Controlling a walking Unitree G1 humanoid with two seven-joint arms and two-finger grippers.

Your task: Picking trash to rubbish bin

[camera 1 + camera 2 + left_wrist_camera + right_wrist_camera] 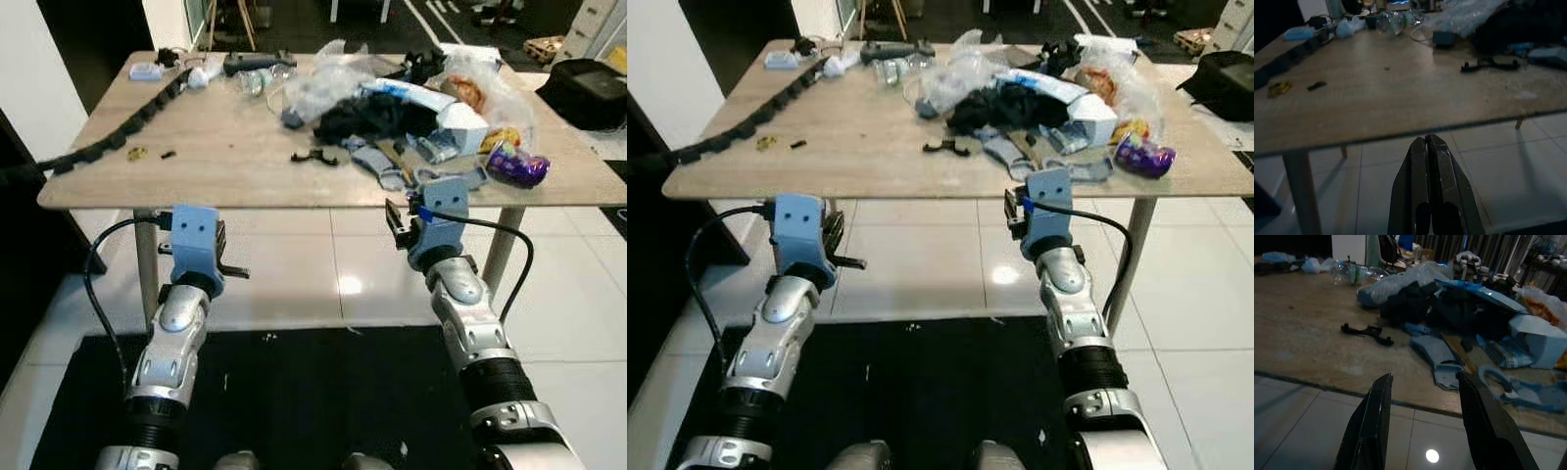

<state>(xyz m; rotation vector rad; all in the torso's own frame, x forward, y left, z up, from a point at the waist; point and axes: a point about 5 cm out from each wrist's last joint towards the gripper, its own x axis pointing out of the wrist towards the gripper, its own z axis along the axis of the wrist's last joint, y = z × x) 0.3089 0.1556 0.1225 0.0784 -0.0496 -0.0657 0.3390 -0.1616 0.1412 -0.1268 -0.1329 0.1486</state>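
I hold my right pincer spread apart just short of the bench edge, aimed at the trash heap piled on its right half, ready to reach, while my left pincer waits pressed together just short of the edge.
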